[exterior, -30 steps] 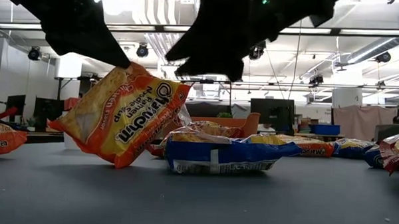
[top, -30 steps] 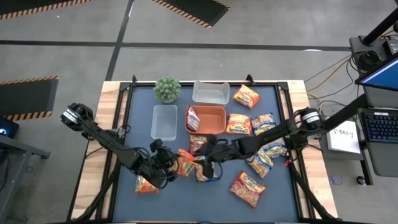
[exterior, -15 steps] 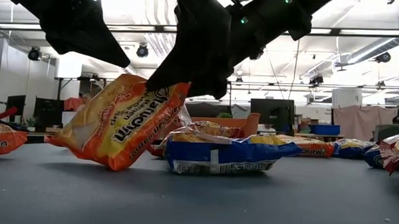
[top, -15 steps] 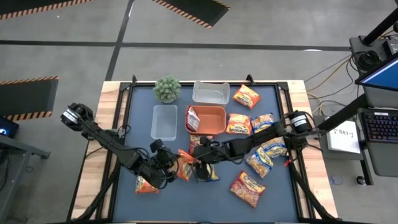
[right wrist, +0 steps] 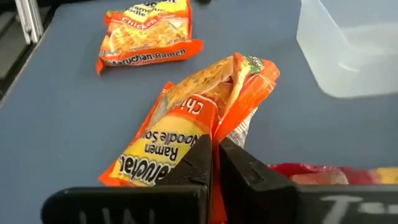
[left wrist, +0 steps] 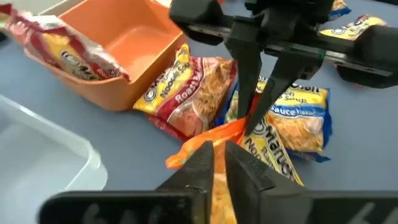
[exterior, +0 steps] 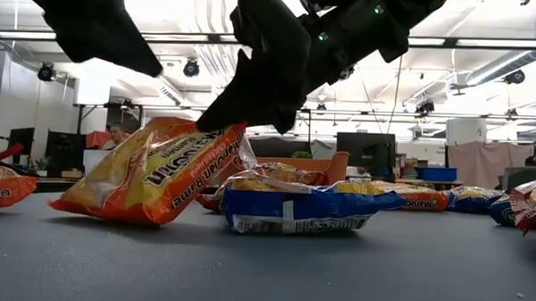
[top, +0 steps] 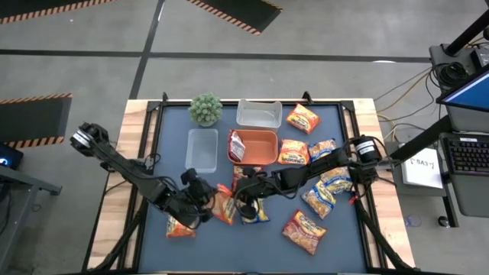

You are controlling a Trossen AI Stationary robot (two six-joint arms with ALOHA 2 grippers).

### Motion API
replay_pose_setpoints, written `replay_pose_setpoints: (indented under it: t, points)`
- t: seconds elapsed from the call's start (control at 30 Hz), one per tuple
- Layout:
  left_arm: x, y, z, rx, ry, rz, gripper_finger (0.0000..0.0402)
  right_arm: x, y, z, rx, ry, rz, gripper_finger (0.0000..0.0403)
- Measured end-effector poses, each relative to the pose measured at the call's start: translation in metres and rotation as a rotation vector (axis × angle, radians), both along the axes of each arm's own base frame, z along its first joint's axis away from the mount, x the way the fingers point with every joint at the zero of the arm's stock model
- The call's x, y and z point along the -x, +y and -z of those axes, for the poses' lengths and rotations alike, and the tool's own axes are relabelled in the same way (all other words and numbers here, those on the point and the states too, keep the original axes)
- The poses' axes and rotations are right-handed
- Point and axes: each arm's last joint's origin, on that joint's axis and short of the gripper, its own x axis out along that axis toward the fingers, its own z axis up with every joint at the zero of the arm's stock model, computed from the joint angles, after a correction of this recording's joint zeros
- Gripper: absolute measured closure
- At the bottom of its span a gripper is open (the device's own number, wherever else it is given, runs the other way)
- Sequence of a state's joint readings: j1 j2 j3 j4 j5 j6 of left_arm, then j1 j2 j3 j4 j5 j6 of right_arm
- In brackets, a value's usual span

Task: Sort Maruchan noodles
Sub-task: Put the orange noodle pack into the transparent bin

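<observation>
An orange Maruchan noodles packet (top: 222,206) (exterior: 151,173) (right wrist: 180,137) lies tilted near the table's front middle, its left end on the table. My right gripper (top: 239,200) (right wrist: 216,148) is shut on its raised right end. My left gripper (top: 203,205) (left wrist: 217,149) hangs just left of the packet and above it, with only a narrow slit between its fingers and nothing in them. In the low view it stands clear of the packet's top. A blue-and-yellow packet (exterior: 293,209) lies flat right beside the orange one. My right gripper pinches the orange packet's crimped end (right wrist: 231,129) between its two fingers (left wrist: 247,93). The fingers slant down on it from above and from the table's right. That end is held up off the table, and the packet slopes down to its other end (exterior: 65,201), which rests on the table.
An orange tray (top: 263,156) with a red packet (top: 237,143) stands at mid-table. Clear tubs (top: 202,149) (top: 258,113) and a small plant (top: 205,108) are near it. More packets lie at right (top: 304,118) (top: 293,151) (top: 321,195) (top: 304,229) and front left (top: 179,225).
My right gripper has come down and toward the table's left onto the orange packet's end and has taken hold of it. My left gripper has let go and drawn back a little. The packet has tipped flatter, and its left end has sunk onto the table.
</observation>
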State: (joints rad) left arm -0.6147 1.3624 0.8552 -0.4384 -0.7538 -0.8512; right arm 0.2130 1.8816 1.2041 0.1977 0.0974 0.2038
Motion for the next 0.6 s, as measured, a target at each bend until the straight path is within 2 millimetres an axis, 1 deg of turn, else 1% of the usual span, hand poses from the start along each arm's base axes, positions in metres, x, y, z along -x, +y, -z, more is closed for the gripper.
replay_pose_setpoints:
  t: [0.1, 0.2, 0.3, 0.43, 0.53, 0.6]
  points:
    - [0.009, 0.004, -0.013, 0.048, -0.024, 0.026, 0.0332, 0.001, 0.005, -0.003, 0.075, -0.016, -0.025, 0.0394]
    - [0.015, 0.007, -0.015, 0.064, -0.043, 0.035, 0.0276, 0.002, 0.014, -0.005, 0.188, -0.035, -0.065, 0.0394]
    - [0.017, 0.008, -0.005, 0.059, -0.068, 0.023, 0.0216, 0.003, 0.025, -0.011, 0.292, -0.06, -0.068, 0.0394]
    - [0.019, 0.01, 0.018, 0.067, -0.098, 0.023, 0.0148, 0.004, 0.035, -0.015, 0.38, -0.069, -0.079, 0.0394]
    - [0.021, 0.011, 0.03, 0.09, -0.146, 0.039, 0.0115, 0.004, 0.038, -0.017, 0.391, -0.066, -0.088, 0.0394]
    - [0.022, 0.011, 0.036, 0.103, -0.194, 0.091, 0.0101, 0.004, 0.038, -0.017, 0.393, -0.068, -0.089, 0.0394]
